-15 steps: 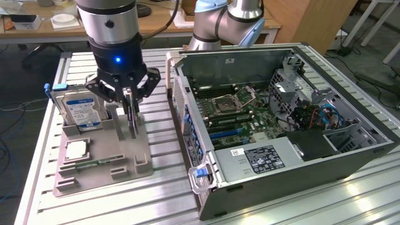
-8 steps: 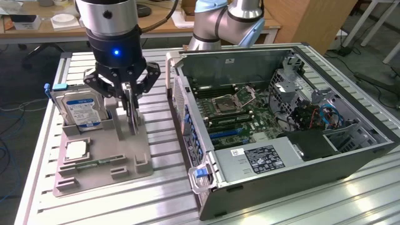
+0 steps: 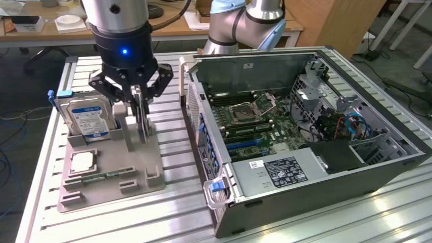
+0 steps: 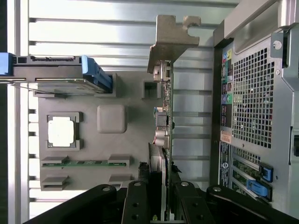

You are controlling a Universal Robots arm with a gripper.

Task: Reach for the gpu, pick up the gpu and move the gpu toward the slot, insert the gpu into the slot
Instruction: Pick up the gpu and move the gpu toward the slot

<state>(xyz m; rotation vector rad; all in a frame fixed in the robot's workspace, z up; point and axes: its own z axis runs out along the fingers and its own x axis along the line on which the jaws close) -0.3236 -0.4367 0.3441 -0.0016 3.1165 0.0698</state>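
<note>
You have the black multi-link gripper (image 3: 138, 109) directly over the grey plastic holder block (image 3: 145, 167), and its fingers (image 4: 135, 205) are pinched on the gpu (image 3: 143, 129), a thin dark circuit card with a silver metal end bracket (image 4: 170, 35). The card stands upright on its edge at the side of the holder block towards the exterior view's right. The fingers press on both flat faces near its upper edge. You cannot tell from these views whether the card's lower edge is seated in the block or just clear of it.

In the same block, on the side towards the exterior view's left, a silver hard drive with a blue label (image 3: 86, 119) stands on end. A square silver processor chip (image 3: 82, 162) lies flat in a recess of the block and a small green memory stick (image 3: 101, 177) stands on its long edge in slotted holders, nearer the exterior view's camera than the drive.

Just beside the block, on the exterior view's right, the open grey metal computer case (image 3: 378, 172) lies on the ribbed aluminium table (image 3: 169, 217) with its green motherboard (image 3: 270, 121) exposed, apart from the gpu.
</note>
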